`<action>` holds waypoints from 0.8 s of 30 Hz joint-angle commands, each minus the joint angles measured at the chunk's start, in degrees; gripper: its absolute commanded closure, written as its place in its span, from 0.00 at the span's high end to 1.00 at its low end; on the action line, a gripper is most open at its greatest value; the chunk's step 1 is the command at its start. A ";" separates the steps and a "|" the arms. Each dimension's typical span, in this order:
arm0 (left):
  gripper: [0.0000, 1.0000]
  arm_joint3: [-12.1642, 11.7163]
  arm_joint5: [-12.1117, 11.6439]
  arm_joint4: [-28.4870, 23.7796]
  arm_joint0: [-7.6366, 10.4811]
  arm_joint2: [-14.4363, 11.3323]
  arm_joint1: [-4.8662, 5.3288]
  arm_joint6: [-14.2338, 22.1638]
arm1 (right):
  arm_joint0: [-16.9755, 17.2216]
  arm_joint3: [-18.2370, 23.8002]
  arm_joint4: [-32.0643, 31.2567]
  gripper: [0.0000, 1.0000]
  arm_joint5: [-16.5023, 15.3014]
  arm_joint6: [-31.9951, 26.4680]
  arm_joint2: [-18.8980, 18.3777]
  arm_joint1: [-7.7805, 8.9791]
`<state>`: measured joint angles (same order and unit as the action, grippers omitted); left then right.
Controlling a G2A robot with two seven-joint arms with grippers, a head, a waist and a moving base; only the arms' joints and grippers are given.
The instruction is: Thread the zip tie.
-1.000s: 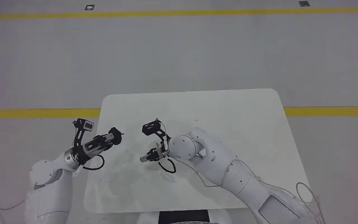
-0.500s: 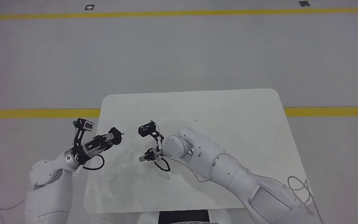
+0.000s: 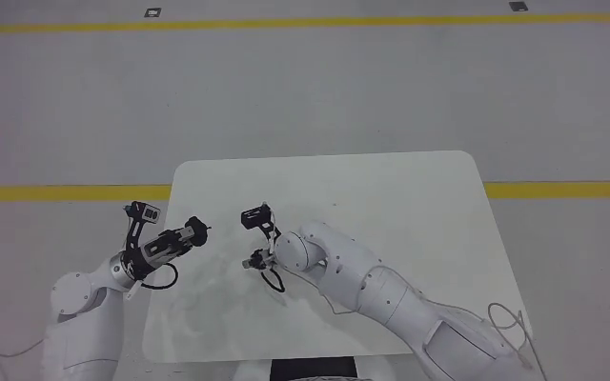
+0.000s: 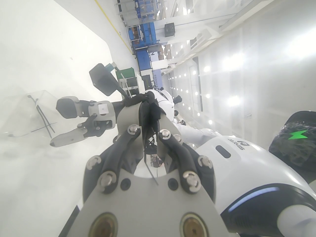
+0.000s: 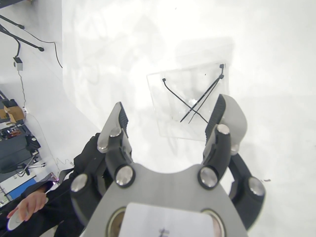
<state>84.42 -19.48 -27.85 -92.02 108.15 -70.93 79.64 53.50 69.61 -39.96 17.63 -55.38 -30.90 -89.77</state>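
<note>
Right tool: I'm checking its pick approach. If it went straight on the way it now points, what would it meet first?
Probably the crossed tips of the black zip ties lying in the clear tray; in its wrist view they sit between the fingers of the open right tool. Depth is unclear.

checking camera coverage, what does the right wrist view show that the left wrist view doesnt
Right wrist view adds: the loose zip ties count as three, crossed. Left wrist view adds: the left hand shut on a held zip tie. Both: the clear tray with the ties, and the open right hand facing it.
</note>
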 commanded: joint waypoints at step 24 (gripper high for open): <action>0.00 0.00 0.00 0.00 0.00 0.00 0.00 0.00 | -2.30 -4.02 -7.05 0.31 -6.17 -4.62 3.02 -1.49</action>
<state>84.42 -19.48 -27.85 -92.02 108.15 -70.93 79.64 51.43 66.59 -47.09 11.41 -60.11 -28.19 -90.94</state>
